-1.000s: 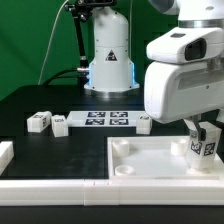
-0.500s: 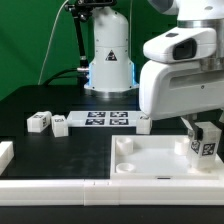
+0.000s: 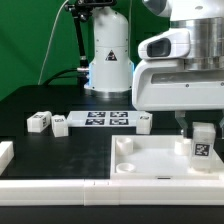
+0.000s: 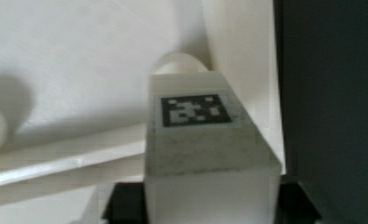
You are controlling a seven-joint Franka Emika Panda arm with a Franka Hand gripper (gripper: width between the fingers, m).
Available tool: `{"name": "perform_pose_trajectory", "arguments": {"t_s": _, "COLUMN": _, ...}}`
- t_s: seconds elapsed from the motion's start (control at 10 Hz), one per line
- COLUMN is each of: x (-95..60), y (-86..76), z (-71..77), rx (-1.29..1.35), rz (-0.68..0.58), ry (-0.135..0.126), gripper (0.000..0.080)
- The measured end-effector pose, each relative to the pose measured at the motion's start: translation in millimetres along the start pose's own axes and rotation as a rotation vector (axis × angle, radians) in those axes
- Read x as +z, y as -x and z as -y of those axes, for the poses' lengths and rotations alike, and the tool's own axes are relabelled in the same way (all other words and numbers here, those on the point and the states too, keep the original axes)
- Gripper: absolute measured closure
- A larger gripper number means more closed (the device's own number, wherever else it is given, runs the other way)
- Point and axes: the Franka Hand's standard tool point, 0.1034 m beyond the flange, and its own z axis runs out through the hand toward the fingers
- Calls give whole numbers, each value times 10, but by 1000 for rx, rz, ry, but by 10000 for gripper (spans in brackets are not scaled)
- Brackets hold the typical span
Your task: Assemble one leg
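Exterior view: one large white panel lies on the black table. On the panel's side toward the exterior view's left, two round corner sockets can be counted. There are four small white blocks in all. One, the leg, stands upright over the panel's end toward the exterior view's right, with its single black-and-white tag facing the camera. Its lower end is down at the panel's surface, but contact cannot be told. The gripper pinches the leg's upper part beneath the arm's bulky white body. The other three blocks lie beyond the panel's far edge. A pair is well off the panel's corner toward the exterior view's left, and one is just past the far edge. The one marker board lies between that block and the pair.

Wrist view: one leg fills the middle, with one tag near its rounded tip. Two dark finger pads press against its opposite sides, so the gripper is clamped on it. The leg's tip sits over the white panel, close to the panel's edge, where the black table begins.
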Motion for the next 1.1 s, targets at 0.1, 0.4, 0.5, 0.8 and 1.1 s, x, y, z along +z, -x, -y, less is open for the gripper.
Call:
{"name": "perform_pose_trajectory", "arguments": {"t_s": 0.1, "x": 1, "y": -5, "z": -10, "rx": 91, "rz": 1, "ry": -1, "gripper": 500}}
{"name": "perform_pose_trajectory", "arguments": {"t_s": 0.4, "x": 3, "y": -28, "z": -53, "rx": 418, "rz": 19, "ry": -23, "gripper": 499}}
{"name": "perform_pose_trajectory", "arguments": {"t_s": 0.5, "x": 6, "y": -25, "z": -51, "rx": 529, "rz": 25, "ry": -26, "gripper": 499}}
{"name": "perform_pose_trajectory", "arguments": {"t_s": 0.8, "x": 11, "y": -13, "z": -43, "rx": 749, "rz": 29, "ry": -22, "gripper": 499}}
{"name": "perform_pose_trajectory", "arguments": {"t_s": 1.1, "x": 13, "y": -13, "z": -38, "rx": 691, "rz": 30, "ry": -23, "gripper": 499}}
